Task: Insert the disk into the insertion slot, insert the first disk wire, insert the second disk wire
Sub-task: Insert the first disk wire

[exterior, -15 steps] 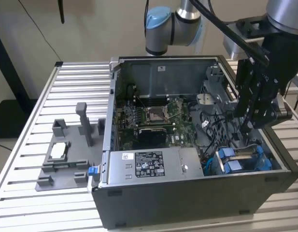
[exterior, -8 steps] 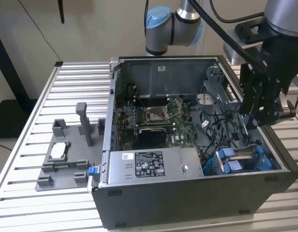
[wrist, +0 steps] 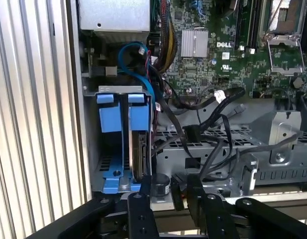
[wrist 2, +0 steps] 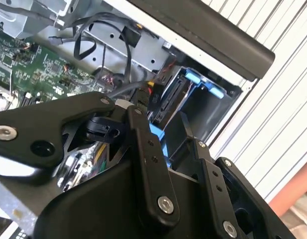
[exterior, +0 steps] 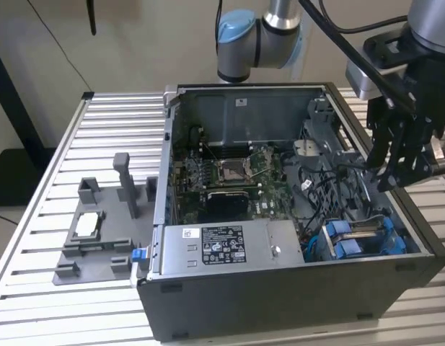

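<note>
**Operator:** Where is the disk, and is the gripper carrying anything?

**Coach:** Your disk stands on edge in its blue carrier, down inside the insertion slot of the drive cage. In the exterior view that is the lower right corner of the computer case. It looks seated, so I judge you are on the first disk wire. Your gripper hangs at the upper right of the exterior view, over the case's side on the exterior view's right. Its fingers are spread apart with nothing between them.

**Operator:** Which wire matters here?

**Coach:** In the second wrist view a black connector with red and yellow leads lies just beside one fingertip, near the disk's end. A blue cable loops between the power supply and the cage. Loose black cables sprawl over the metal bracket beside the disk. I cannot tell whether any plug is seated.

**Operator:** And how do you do it well?

**Coach:** Take the connector by its body, not its leads, so it cannot swivel in your grip. Square it to the disk's port before you push, then press straight along the port, because a tilted plug may jam. Keep your fingers off the carrier tabs, and watch the black cables, which could snag a finger.
</note>
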`<state>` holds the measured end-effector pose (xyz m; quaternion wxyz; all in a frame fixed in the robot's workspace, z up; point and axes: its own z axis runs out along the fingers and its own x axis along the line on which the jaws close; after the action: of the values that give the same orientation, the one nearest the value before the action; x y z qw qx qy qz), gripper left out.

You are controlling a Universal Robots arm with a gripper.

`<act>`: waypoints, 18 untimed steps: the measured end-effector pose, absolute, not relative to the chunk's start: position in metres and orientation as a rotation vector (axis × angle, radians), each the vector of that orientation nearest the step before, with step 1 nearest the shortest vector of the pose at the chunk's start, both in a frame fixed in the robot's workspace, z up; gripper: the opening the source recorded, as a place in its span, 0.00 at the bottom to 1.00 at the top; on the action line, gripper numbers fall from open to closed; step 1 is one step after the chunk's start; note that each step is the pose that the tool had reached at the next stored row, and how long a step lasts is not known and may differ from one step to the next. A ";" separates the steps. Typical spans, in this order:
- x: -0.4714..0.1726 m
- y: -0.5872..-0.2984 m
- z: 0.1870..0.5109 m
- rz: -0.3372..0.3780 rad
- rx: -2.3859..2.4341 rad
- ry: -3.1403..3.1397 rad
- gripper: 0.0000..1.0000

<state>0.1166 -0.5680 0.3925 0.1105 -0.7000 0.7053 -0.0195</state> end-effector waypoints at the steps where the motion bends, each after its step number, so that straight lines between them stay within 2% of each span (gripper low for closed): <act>1: 0.119 -0.568 0.393 -0.056 -2.061 2.069 0.42; 8: 0.126 -0.568 0.392 -0.032 -2.099 2.049 0.40; 10: 0.126 -0.568 0.393 -0.021 -2.110 2.048 0.27; 11: 0.127 -0.568 0.393 -0.015 -2.114 2.048 0.27; 12: 0.127 -0.568 0.392 -0.005 -2.120 2.052 0.21; 18: 0.135 -0.568 0.392 0.070 -2.176 2.116 0.19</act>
<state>0.1352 -0.5678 0.3922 0.0526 -0.7157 0.6960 0.0230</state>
